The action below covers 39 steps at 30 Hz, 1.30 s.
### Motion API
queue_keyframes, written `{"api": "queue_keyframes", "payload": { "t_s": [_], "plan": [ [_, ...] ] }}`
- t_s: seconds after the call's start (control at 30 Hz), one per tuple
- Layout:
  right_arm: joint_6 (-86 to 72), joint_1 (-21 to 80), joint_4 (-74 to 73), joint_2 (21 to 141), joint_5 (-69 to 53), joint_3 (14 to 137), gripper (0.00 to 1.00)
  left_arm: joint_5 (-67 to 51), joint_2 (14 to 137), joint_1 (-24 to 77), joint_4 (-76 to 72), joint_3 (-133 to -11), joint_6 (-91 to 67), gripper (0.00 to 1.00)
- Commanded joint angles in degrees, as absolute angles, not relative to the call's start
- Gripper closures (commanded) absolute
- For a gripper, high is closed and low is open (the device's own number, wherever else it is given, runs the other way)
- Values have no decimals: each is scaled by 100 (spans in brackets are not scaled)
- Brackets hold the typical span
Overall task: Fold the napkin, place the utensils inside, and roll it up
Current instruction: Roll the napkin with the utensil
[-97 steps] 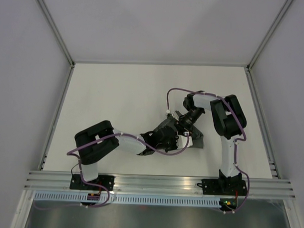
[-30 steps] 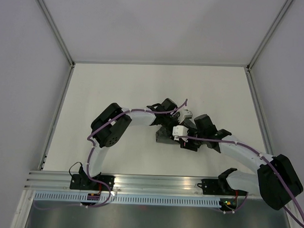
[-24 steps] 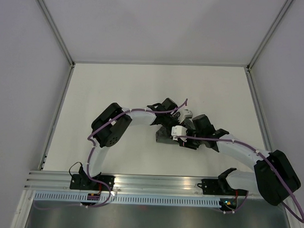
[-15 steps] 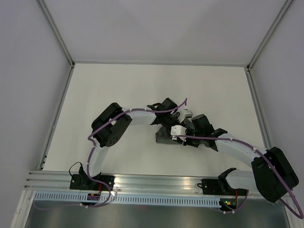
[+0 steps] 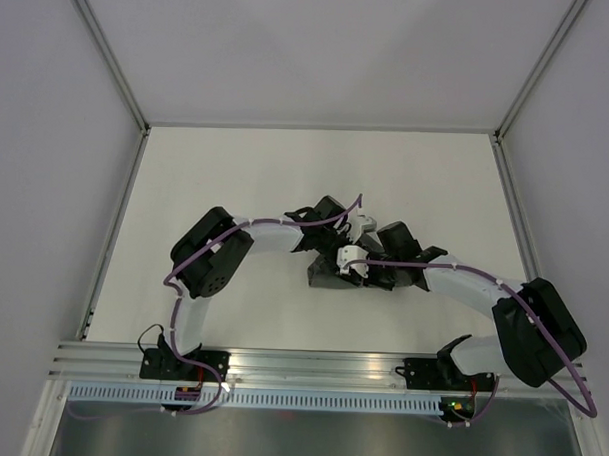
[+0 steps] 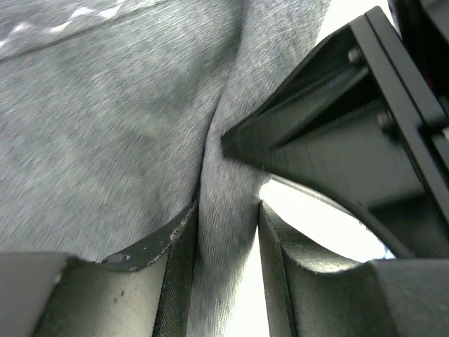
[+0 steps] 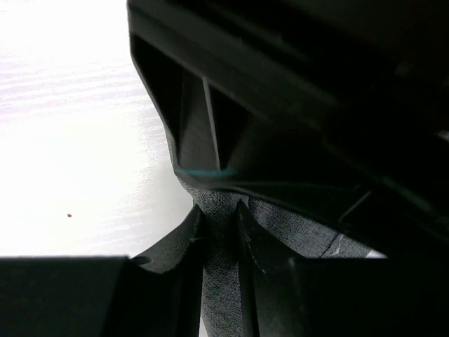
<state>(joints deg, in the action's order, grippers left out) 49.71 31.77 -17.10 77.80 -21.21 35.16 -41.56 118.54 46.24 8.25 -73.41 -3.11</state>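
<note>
The large dark grey felt-like napkin lies bunched into a small heap near the middle of the white table, with both arms crowded over it. Over the last second the two arms have drifted slightly leftward together, the right elbow swinging in, and the heap has gone with them. The right gripper has narrowed onto the cloth: its wrist view shows a thin ridge of grey fabric pinched between its two black fingers. The left gripper has a thicker fold of the same napkin filling the gap between its jaws, which stand partly apart around it, just beside the other gripper's black frame. With a crease now held by the right gripper and the left one opening, the cloth looks ready to be drawn out or laid over, so the folding step seems under way, not finished. No pale pink utensil shows in any view; whether it sits inside the heap cannot be told
</note>
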Motion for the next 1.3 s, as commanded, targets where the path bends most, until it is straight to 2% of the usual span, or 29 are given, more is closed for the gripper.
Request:
{"api": "queue_keyframes", "payload": {
  "t_s": [0.0,0.3,0.6,0.7,0.87,0.97,1.27],
  "plan": [
    [4966,3208,-2416,8094,-2346,3594,78,-3648,11321,4448,563,-7102,-685,55],
    [4983,3156,-2865,8578,-2689,4025,81,-3252,10416,4088,-745,-6215,-1019,53],
    [5308,2761,-3769,9456,-3321,4771,81,-1645,8642,3806,-3054,-4282,-1248,50],
    [5493,2637,-4314,9878,-3489,5376,81,-1459,8017,3814,-3619,-3509,-1099,48],
    [5765,2479,-5227,10695,-3656,6186,81,-960,7402,4104,-3489,-3278,-345,48],
    [5862,2382,-5632,11161,-3718,6687,82,-556,7339,4638,-3367,-3243,181,47],
    [5801,2241,-6134,11988,-3709,7619,81,281,8278,5843,-2576,-3884,1466,45]
  ]
}}
